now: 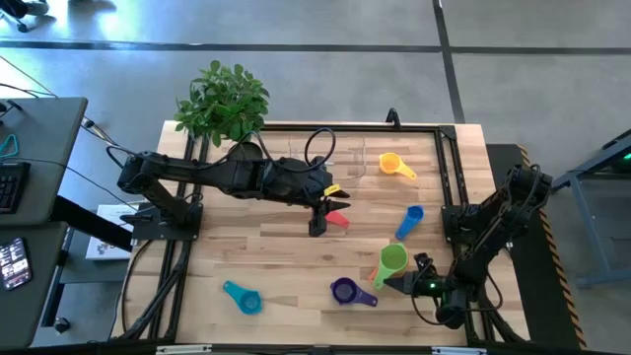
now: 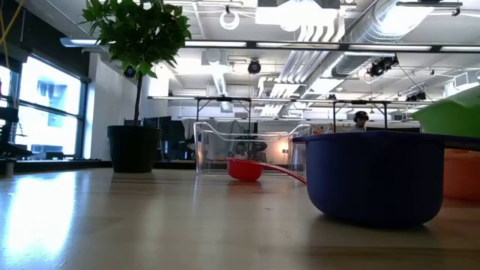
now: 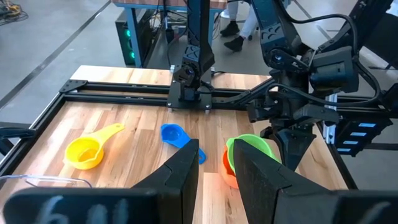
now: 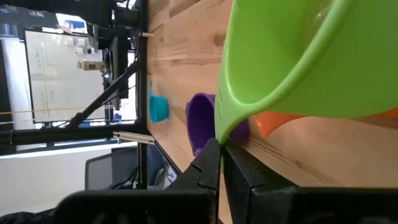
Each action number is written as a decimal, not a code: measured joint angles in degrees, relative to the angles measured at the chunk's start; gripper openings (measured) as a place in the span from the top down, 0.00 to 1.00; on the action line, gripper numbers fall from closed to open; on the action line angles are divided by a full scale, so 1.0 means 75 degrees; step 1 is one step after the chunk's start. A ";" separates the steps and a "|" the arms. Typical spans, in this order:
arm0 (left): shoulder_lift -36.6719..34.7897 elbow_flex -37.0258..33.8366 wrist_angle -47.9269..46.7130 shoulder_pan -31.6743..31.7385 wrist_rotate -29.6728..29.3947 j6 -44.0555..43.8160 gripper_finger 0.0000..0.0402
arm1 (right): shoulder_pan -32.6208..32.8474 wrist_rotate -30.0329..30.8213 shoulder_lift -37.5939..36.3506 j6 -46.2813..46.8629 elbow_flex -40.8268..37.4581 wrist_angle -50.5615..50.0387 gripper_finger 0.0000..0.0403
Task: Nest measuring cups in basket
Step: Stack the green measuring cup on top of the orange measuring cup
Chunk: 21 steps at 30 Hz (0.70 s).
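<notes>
Right gripper (image 4: pixel 219 163): closed on handle of green cup (image 1: pixel 391 258), which sits over orange cup (image 3: pixel 229 172), apparently to stack them | Left gripper (image 1: pixel 317 226): fingers slightly apart, empty, beside red cup (image 1: pixel 338 219) | Basket (image 2: pixel 244 146): far side of table, apparently empty | Yellow cup (image 1: pixel 392 165), blue cup (image 1: pixel 411 218), purple cup (image 1: pixel 345 291), teal cup (image 1: pixel 243 297): loose on table.

Clear basket (image 1: pixel 340 158) at tabletop rear. Yellow cup (image 1: pixel 390 165) beside it; red cup (image 1: pixel 337 219), blue cup (image 1: pixel 410 219), green cup (image 1: pixel 390 260), purple cup (image 1: pixel 345 291), teal cup (image 1: pixel 244 297) scattered.
</notes>
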 joint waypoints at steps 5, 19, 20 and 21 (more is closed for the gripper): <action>0.0000 0.0001 0.0000 0.0000 0.0006 0.0000 0.78 | -0.0082 -0.0138 0.0000 0.0027 0.0000 -0.0012 1.00; 0.0003 0.0003 -0.0164 -0.0003 0.0006 0.0000 0.78 | -0.0718 -0.0449 0.0000 0.0029 -0.0003 -0.0139 1.00; 0.0003 0.0003 -0.0163 -0.0003 0.0006 0.0000 0.78 | -0.0767 -0.0452 0.0000 0.0029 -0.0003 -0.0163 1.00; 0.0003 0.0003 -0.0164 -0.0003 0.0006 0.0008 0.78 | -0.0821 -0.0452 0.0000 0.0029 -0.0003 -0.0187 1.00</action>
